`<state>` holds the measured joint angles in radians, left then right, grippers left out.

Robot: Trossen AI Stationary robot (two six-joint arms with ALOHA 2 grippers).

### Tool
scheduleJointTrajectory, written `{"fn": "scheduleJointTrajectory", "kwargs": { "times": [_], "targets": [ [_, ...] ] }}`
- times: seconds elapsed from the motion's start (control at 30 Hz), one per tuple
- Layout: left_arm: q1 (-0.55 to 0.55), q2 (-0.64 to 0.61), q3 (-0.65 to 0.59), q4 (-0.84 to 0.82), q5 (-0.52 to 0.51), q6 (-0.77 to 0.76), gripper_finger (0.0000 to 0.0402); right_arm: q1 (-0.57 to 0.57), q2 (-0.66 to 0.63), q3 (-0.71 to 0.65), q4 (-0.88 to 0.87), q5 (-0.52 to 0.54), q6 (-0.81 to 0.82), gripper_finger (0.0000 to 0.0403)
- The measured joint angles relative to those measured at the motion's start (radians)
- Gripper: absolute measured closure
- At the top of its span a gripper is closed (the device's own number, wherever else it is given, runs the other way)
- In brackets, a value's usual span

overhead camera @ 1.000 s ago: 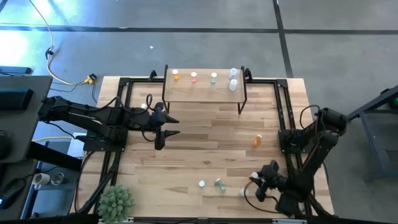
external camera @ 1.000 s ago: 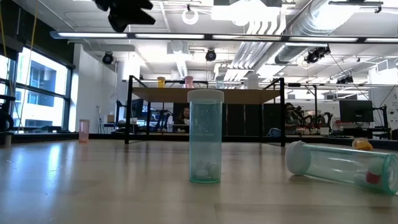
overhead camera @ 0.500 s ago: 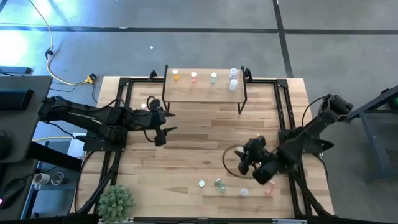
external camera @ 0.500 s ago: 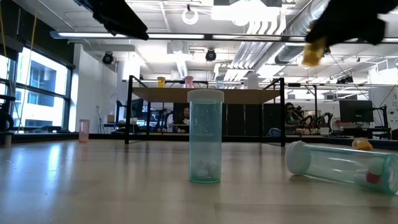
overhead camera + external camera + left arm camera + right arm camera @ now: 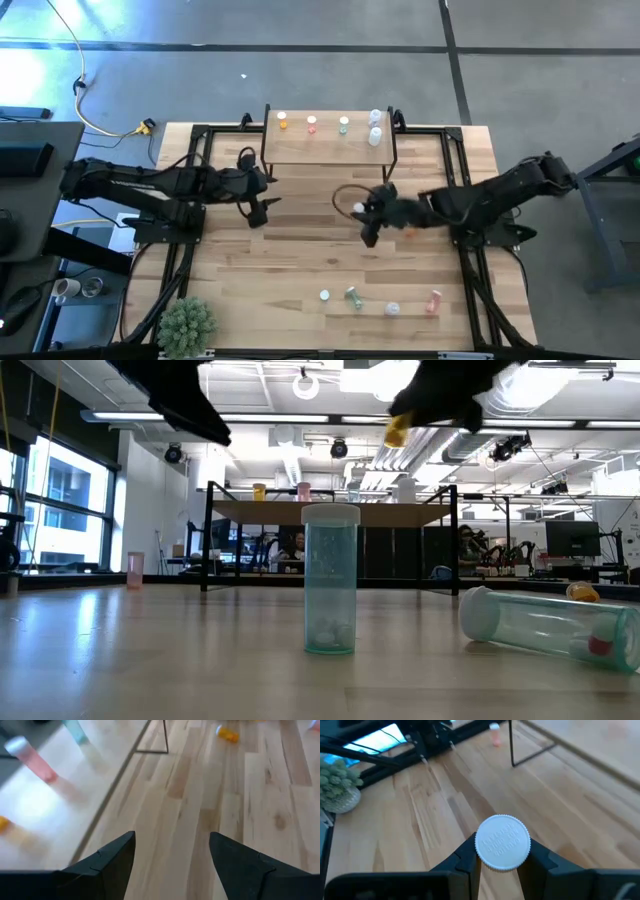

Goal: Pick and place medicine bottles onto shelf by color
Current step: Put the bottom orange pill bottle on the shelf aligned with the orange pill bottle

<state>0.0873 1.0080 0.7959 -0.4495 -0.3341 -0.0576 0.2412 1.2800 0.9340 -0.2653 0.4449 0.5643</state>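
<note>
Right end effector [image 5: 368, 222] is clamped down on an orange medicine bottle [image 5: 398, 429]. In the right wrist view the white cap [image 5: 502, 842] sits squeezed between the two fingers [image 5: 466, 857], and the low view shows the orange body hanging under the dark end effector up in the air. It's over the middle of the tabletop [image 5: 300, 240], just short of the shelf [image 5: 325, 145]'s front edge.

Left end effector [image 5: 258, 208] has its fingers spread wide and nothing in them, parked on the left side of the tabletop near the shelf's left leg.

Compared to a second ago: the right arm was down at the near right corner, then swung up and inward toward the shelf. The orange bottle that was lying on the right side of the tabletop is still in that spot. The left end effector opened up a bit more and barely shifted.

On the shelf there's an orange bottle [image 5: 283, 121], a pink one [image 5: 312, 124], a green one [image 5: 344, 125] and two white ones [image 5: 375, 128]. Left on the near edge: a clear bottle [image 5: 325, 295], a green bottle [image 5: 352, 297] standing, a green one on its side [image 5: 392, 309] and a pink bottle [image 5: 434, 300], all well apart from the held one.
</note>
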Motion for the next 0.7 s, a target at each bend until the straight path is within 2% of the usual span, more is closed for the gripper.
{"fn": "scheduleJointTrajectory", "kwargs": {
  "times": [0.23,0.5,0.7],
  "targets": [
    [0.067,0.0,0.0,-0.033,0.099,-0.018,0.0156,-0.17,0.001,0.035,0.073,-0.163,-0.208,0.0316],
    [0.107,0.0,0.0,-0.06,0.116,-0.024,0.0156,-0.319,0.001,0.157,0.013,-0.249,-0.408,0.0316],
    [0.129,0.0,0.0,-0.062,0.117,-0.044,0.0156,-0.429,0.001,0.237,-0.082,-0.273,-0.461,0.0316]
  ]
}}
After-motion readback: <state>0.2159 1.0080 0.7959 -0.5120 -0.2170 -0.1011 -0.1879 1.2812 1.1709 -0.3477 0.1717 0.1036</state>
